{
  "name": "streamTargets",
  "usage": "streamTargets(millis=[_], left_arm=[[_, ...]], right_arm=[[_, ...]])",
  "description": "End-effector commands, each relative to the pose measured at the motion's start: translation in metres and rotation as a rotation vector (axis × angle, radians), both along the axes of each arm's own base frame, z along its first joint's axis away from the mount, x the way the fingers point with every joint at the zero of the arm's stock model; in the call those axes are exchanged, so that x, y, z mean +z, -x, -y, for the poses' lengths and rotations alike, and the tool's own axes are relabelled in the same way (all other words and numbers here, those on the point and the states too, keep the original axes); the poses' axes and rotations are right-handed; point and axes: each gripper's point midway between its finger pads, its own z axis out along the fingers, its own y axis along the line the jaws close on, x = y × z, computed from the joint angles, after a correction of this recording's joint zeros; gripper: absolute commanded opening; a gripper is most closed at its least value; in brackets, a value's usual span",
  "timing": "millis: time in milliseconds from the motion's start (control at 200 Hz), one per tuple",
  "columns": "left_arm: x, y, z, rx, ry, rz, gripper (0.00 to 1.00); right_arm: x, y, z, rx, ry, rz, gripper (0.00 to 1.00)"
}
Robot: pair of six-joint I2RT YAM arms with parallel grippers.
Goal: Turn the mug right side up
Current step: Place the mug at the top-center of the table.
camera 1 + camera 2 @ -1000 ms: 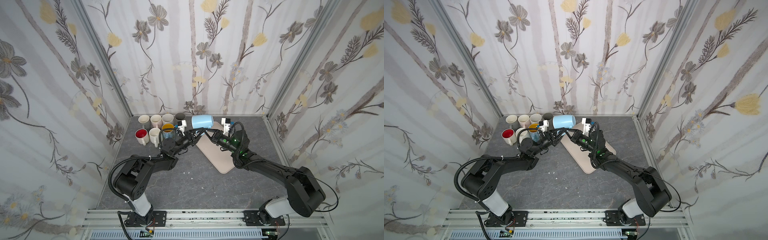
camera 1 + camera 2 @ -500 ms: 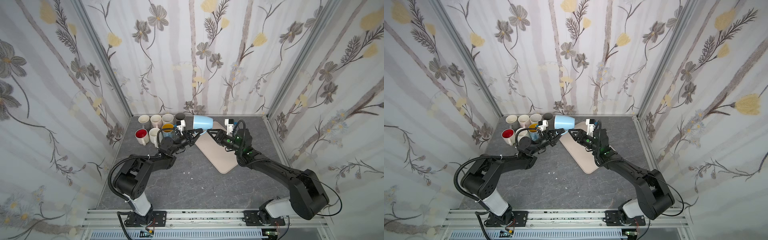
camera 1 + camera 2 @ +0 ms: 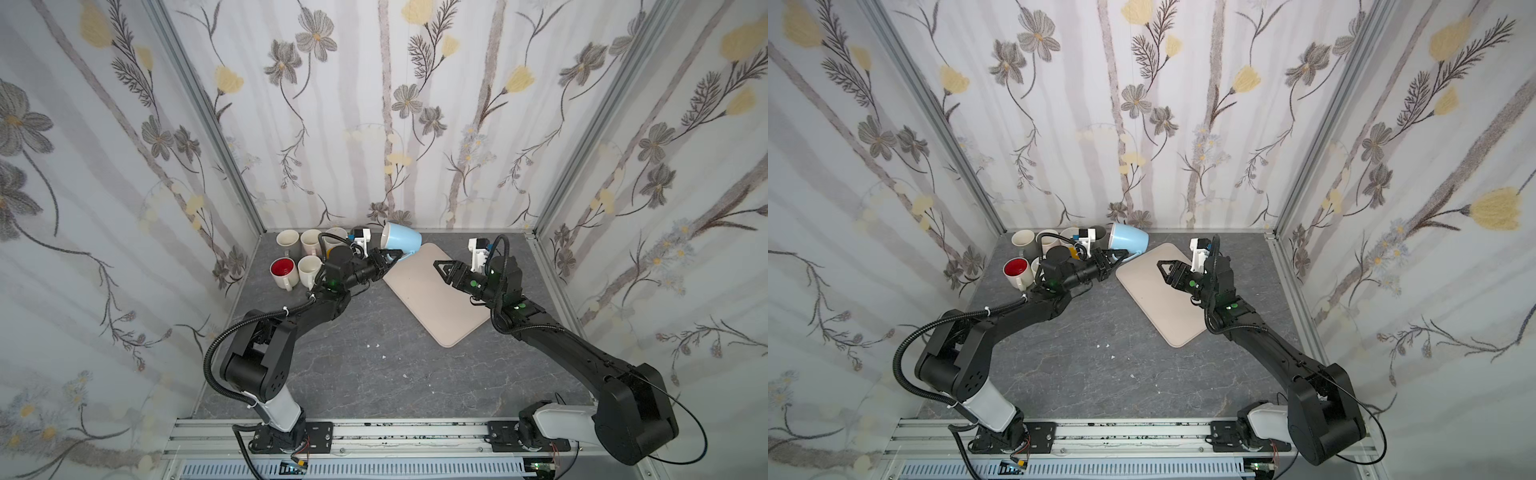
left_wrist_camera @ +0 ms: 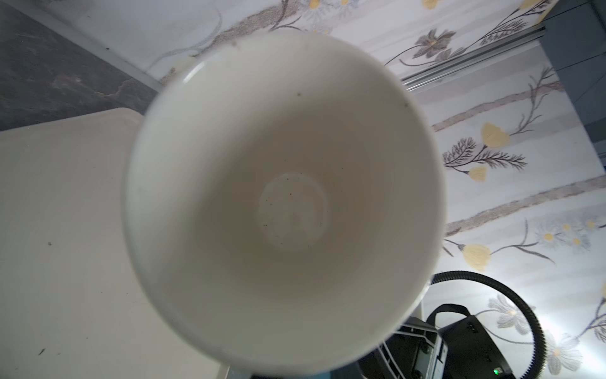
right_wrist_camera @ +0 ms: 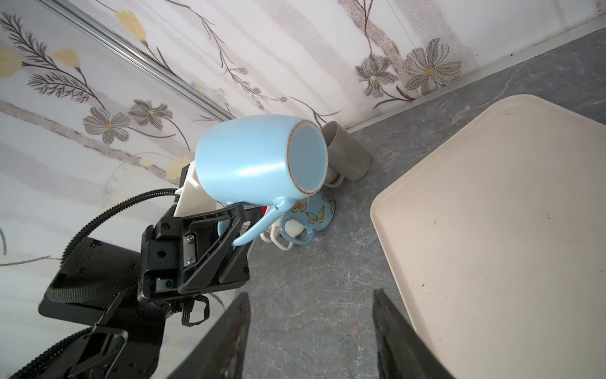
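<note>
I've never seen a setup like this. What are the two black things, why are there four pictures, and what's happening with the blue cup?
They are two robot arms bolted to a rail, each ending in a two-fingered pincer called a gripper. Two pictures look down from above and are nearly identical. The other two come from a small camera on each arm's wrist. On the grey table lie a beige tray and, in the back corner, several other mugs. The left gripper pinches the handle of the blue mug and holds it in the air, tipped on its side. The left wrist camera looks straight into the mug's white inside. The right gripper is open and holds nothing.
</note>
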Motion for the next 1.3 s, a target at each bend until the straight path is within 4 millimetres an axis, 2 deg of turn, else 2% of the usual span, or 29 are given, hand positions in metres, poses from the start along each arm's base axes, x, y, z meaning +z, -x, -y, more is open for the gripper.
streamTargets(millis=[0, 265, 305, 315, 345, 595, 879, 1199, 1294], left_arm=[[-0.011, -0.018, -0.009, 0.074, -0.207, 0.078, 0.0], [-0.05, -0.056, -0.054, 0.273, -0.684, 0.072, 0.0], [-0.062, -0.058, -0.06, 0.286, -0.743, 0.058, 0.0], [-0.055, -0.062, -0.06, 0.298, -0.744, 0.072, 0.0], [-0.056, -0.066, -0.063, 0.311, -0.775, 0.077, 0.0], [-0.088, -0.092, -0.08, 0.37, -0.986, 0.032, 0.0], [-0.136, -0.096, -0.086, 0.353, -1.111, -0.033, 0.0], [-0.164, -0.094, -0.101, 0.363, -1.226, -0.081, 0.0], [-0.172, -0.092, -0.103, 0.352, -1.242, -0.092, 0.09]], right_arm=[[-0.002, -0.001, 0.007, -0.007, 0.086, 0.03, 0.59], [-0.02, -0.003, 0.033, -0.07, 0.267, 0.038, 0.63], [-0.023, -0.003, 0.037, -0.077, 0.29, 0.036, 0.63], [-0.024, -0.003, 0.038, -0.078, 0.295, 0.034, 0.63], [-0.026, -0.003, 0.04, -0.082, 0.309, 0.033, 0.64], [-0.043, -0.003, 0.064, -0.135, 0.383, 0.009, 0.66], [-0.059, -0.001, 0.085, -0.188, 0.437, -0.029, 0.69], [-0.072, 0.003, 0.099, -0.213, 0.475, -0.058, 0.72], [-0.073, 0.003, 0.101, -0.22, 0.48, -0.064, 0.73]])
